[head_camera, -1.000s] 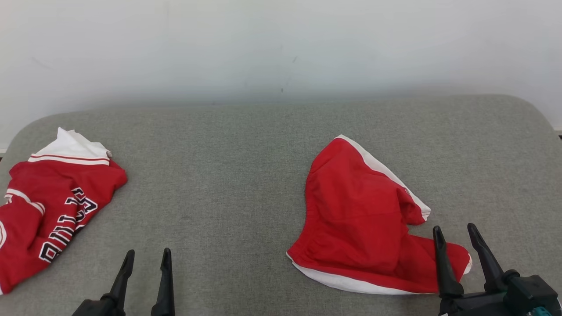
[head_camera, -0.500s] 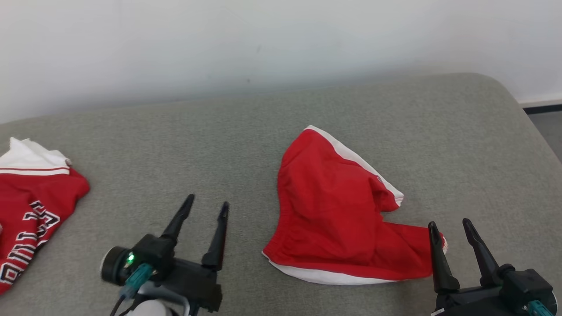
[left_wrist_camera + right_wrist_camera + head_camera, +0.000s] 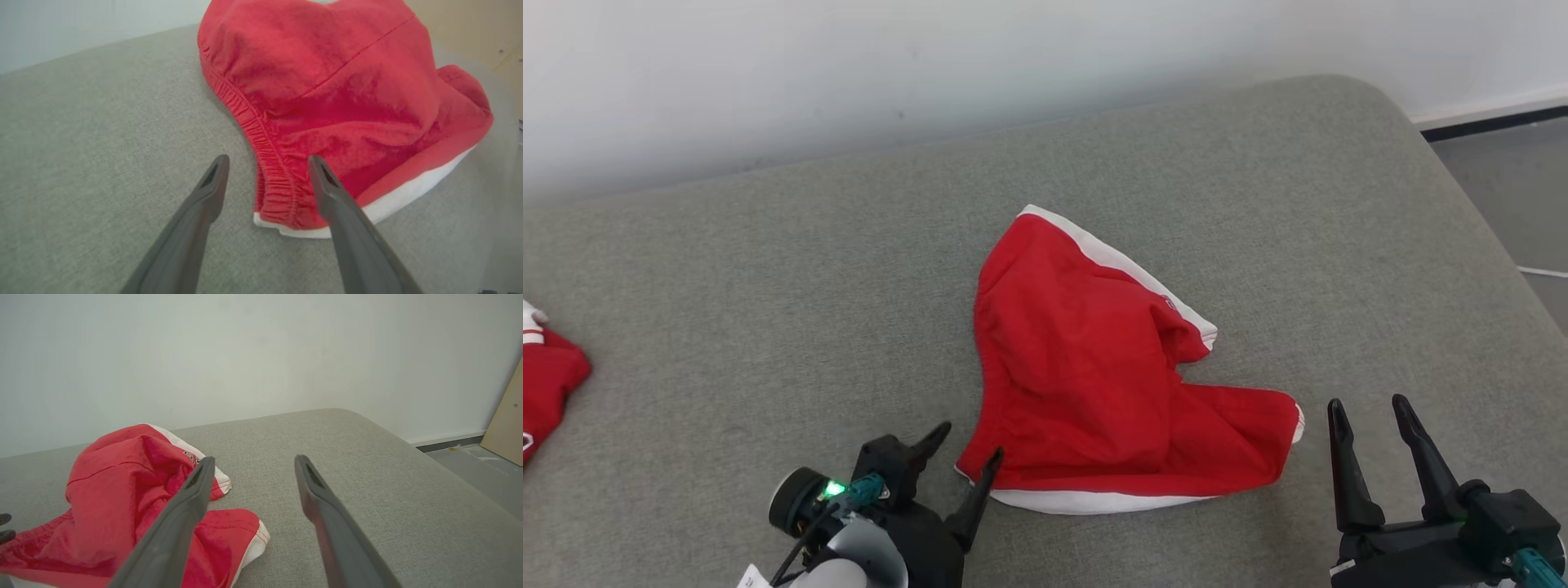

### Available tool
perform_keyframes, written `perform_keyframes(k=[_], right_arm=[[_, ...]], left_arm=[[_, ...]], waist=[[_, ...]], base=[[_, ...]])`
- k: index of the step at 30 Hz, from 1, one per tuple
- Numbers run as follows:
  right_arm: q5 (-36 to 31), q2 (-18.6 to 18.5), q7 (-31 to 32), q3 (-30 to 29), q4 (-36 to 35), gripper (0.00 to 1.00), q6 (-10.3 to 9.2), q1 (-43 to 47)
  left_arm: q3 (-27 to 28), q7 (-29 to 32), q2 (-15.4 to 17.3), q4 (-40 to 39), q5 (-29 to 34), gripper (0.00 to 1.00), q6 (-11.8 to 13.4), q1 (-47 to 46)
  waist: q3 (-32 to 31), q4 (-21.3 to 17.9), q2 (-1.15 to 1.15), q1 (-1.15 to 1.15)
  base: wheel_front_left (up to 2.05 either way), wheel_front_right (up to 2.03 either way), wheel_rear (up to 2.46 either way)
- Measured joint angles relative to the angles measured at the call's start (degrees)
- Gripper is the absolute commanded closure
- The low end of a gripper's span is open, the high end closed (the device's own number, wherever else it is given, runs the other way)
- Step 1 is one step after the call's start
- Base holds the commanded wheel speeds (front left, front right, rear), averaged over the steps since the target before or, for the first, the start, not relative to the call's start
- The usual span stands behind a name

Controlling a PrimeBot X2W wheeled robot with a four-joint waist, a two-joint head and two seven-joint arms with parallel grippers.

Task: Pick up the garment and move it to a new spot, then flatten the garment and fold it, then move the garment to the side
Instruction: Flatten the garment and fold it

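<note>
At the bench's (image 3: 768,269) middle lies the crumpled red garment (image 3: 1086,367), not yet lifted. The left jaws, wide open and empty, straddle its waistband corner (image 3: 278,192) at 7 o'clock (a firm edge to pinch, I judge); the right jaws hang open, empty, near its 4 o'clock hem (image 3: 1292,420).

So the garment (image 3: 1086,367) lies about mid-cushion (image 3: 768,286), with the wall (image 3: 931,65) behind and the floor (image 3: 1503,188) off past the right end. The left gripper (image 3: 970,439) is at its near-left corner, which sits between the fingers. The right gripper (image 3: 1367,403) is just right of its near-right end. Another piece of clothing (image 3: 551,384) lies at the far left edge.
</note>
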Motion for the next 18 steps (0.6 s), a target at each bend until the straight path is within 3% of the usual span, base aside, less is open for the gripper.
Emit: perform_keyframes(k=[6, 7, 8, 14, 18], right_arm=[[0.1, 0.1, 0.0, -0.3, -0.2, 0.0, 0.0, -0.3], [0.1, 0.1, 0.0, -0.4, -0.2, 0.0, 0.0, -0.4], [0.1, 0.1, 0.0, -0.5, -0.3, 0.0, 0.0, -0.4], [0.0, 0.4, 0.0, -1.2, -0.7, 0.0, 0.0, -0.3], [0.0, 0.3, 0.0, -1.5, -0.6, 0.0, 0.0, 0.2]], left_arm=[[-3.3, 2.6, 1.9, 1.7, -3.5, 0.02, 0.0, -0.2], [-3.8, 2.7, 2.0, 1.8, -3.8, 0.55, 0.0, -0.4], [-4.2, 2.6, 1.9, 1.8, -4.4, 1.0, 0.0, -0.5], [-4.4, 0.1, 1.5, 2.5, -5.5, 1.0, 0.0, -1.6], [-2.8, -2.4, 1.5, 2.4, -6.4, 1.0, 1.3, -1.6]], waist=[[1.2, -1.1, 0.0, 0.0], [1.3, -1.2, 0.0, 0.0], [1.4, -1.2, 0.0, 0.0], [1.4, -0.4, 0.0, 0.0], [1.1, 1.0, 0.0, 0.0]], base=[[0.0, 0.0, 0.0], [0.0, 0.0, 0.0], [0.0, 0.0, 0.0], [0.0, 0.0, 0.0], [0.0, 0.0, 0.0]])
